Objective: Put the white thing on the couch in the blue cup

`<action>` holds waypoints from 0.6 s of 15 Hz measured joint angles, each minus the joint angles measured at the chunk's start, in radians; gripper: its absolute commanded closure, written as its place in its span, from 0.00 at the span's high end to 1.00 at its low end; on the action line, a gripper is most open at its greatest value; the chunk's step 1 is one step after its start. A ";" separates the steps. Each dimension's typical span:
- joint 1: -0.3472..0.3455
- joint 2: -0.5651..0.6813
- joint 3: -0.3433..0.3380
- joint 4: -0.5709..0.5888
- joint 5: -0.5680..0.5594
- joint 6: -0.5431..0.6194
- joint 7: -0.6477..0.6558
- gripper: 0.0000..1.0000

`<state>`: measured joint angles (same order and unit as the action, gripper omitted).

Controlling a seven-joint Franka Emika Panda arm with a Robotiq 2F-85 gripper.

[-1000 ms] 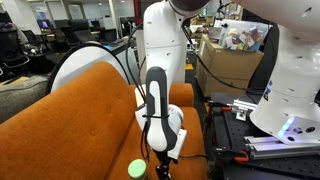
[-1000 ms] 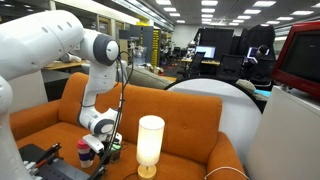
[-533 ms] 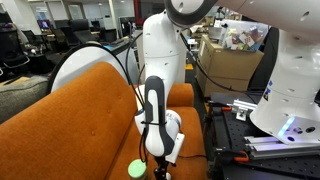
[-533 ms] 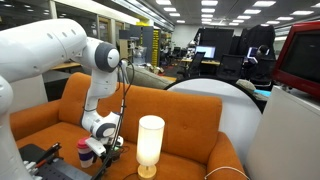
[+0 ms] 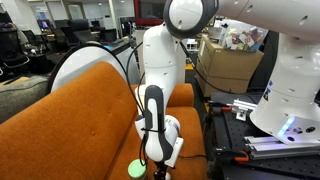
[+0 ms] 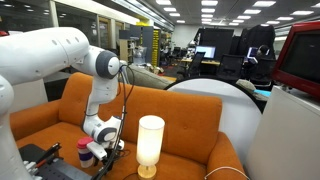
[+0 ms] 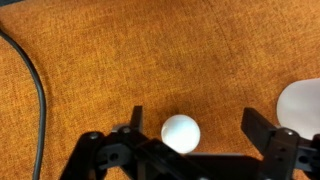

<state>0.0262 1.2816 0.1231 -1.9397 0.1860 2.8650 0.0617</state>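
Note:
In the wrist view the white thing [image 7: 181, 133], a tiny white ball, lies on the orange-brown couch [image 7: 120, 60]. My gripper [image 7: 198, 126] is open and low over the seat. The ball sits between the fingers, close to the left one, and nothing is gripped. In both exterior views the gripper [image 5: 157, 160] [image 6: 98, 150] points down at the couch seat [image 5: 80, 110] [image 6: 190, 120]. A small red-topped cup-like thing [image 6: 84, 151] stands just beside the gripper; I cannot tell for sure that it is the blue cup. The ball is hidden in the second exterior view.
A green round thing [image 5: 136, 169] lies on the seat beside the gripper. A tall white cylindrical lamp [image 6: 150, 145] stands on the seat close by; a pale rounded thing shows at the wrist view's right edge [image 7: 302, 105]. A black cable [image 7: 30, 90] runs across the fabric.
The arm has bent lower, bringing the gripper down toward the seat. The jaws stay open.

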 measured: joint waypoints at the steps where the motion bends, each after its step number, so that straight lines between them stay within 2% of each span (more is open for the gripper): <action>1: 0.002 0.007 -0.003 0.007 0.000 0.000 0.002 1.00; 8: 0.009 0.048 -0.015 0.052 0.000 0.000 0.010 1.00; 9: 0.010 0.051 -0.016 0.056 0.000 0.000 0.011 0.87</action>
<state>0.0358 1.3327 0.1075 -1.8832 0.1860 2.8649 0.0724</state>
